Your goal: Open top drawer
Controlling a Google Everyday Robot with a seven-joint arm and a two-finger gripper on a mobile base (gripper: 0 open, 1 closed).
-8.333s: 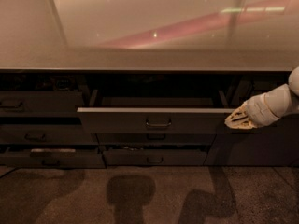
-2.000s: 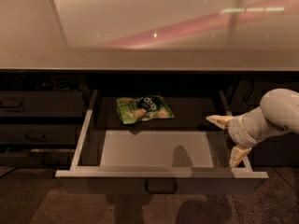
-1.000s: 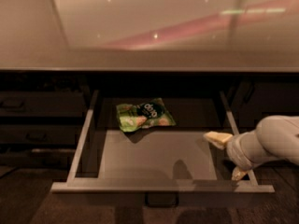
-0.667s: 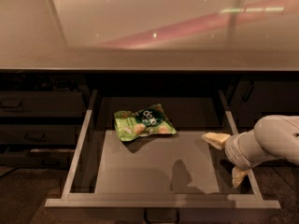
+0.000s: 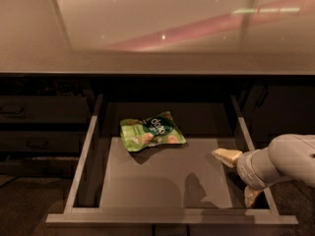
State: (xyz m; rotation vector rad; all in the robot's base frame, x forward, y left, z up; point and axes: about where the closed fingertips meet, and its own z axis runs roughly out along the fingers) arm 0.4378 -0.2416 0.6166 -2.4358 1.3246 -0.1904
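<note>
The top drawer [image 5: 172, 219] stands pulled far out under the counter, and its grey tray floor [image 5: 162, 181] is in full view. Its front face and handle are mostly cut off at the bottom edge. My gripper [image 5: 239, 177] is at the drawer's right side, near the front corner. One pale finger [image 5: 226, 156] reaches inside over the tray and the other [image 5: 252, 195] sits lower by the right side wall [image 5: 248, 139], so the fingers are spread apart. A green snack bag [image 5: 151, 131] lies in the tray at the back.
A glossy beige countertop [image 5: 157, 28] overhangs the drawers. Closed dark drawer fronts [image 5: 44, 109] stack on the left, and a dark cabinet front [image 5: 285, 107] is at the right. Brown floor [image 5: 24, 205] lies below.
The drawer has slid further out toward the camera, carrying the snack bag with it. My gripper has moved along with the drawer's right side, and has opened.
</note>
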